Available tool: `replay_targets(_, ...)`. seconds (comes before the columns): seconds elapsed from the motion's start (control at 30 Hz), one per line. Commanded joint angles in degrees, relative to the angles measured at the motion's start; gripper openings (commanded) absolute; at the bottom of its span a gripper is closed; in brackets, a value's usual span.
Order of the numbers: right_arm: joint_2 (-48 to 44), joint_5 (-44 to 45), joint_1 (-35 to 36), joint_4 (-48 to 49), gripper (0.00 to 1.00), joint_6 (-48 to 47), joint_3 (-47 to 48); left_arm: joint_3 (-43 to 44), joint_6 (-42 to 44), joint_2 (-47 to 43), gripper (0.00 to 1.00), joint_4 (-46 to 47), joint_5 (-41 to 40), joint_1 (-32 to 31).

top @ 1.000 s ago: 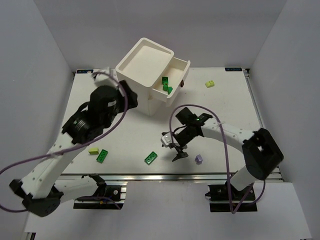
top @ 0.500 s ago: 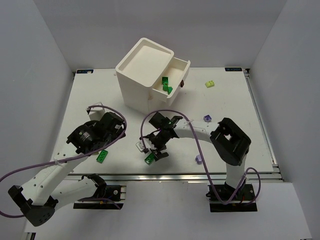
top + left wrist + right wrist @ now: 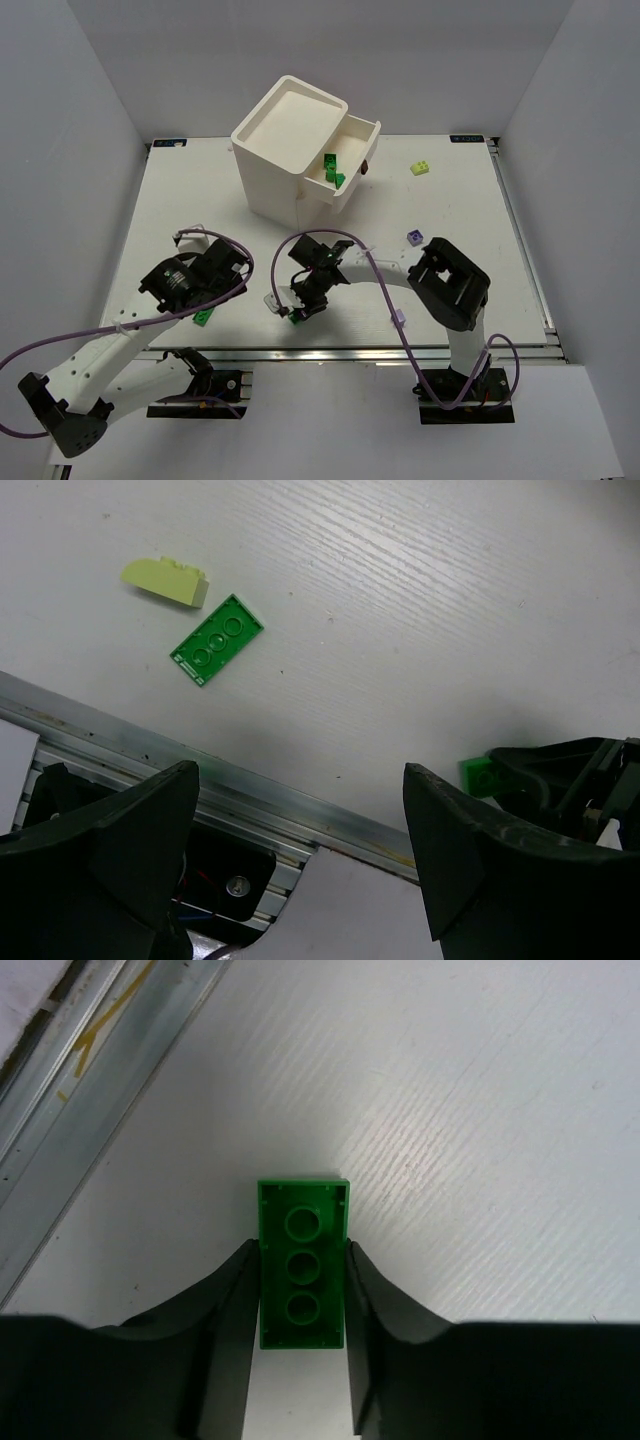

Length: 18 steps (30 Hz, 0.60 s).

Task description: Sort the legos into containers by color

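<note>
Green lego [image 3: 302,1278] sits on the table [image 3: 480,1110], pinched between your right fingers [image 3: 222,1360]. Your left fingers [image 3: 130,845] gape wide, empty.

The fingers [image 3: 222,1352] are black, the brick [image 3: 301,1275] green, the cabinet [image 3: 275,178] white.

From above, my right claw [image 3: 302,309] hides nearly all of the green brick [image 3: 302,1278] between its fingers [image 3: 225,1360]; my left wrist camera catches only 1 corner. Those fingers' bases are cropped in their own wrist view.
</note>
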Motion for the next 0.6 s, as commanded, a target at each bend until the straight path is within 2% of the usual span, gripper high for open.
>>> replay_targets(0.0,-1.0,4.6,-0.3,-1.0,0.24,-0.7,-2.0,-0.8,-4.2,-0.8,0.93,0.9,0.2,0.1)
replay_targets(0.17,-9.1,3.7,-2.6,-5.7,0.01,-2.0,-4.7,-3.9,-3.4,2.9,0.94,3.8,2.5,0.1)
replay_targets(0.37,-27.0,-1.9,-9.3,-8.6,0.0,3.7,-6.7,-6.4,-2.2,7.0,0.97,7.5,2.0,0.6)
replay_targets(0.43,-33.7,-1.9,-11.7,-5.8,0.0,6.5,-7.8,-6.7,-0.2,9.1,0.97,9.1,2.4,1.3)
replay_targets(0.57,-40.2,1.4,-16.0,1.3,0.0,17.0,-6.8,-6.6,4.3,13.4,0.98,13.9,5.3,3.8)
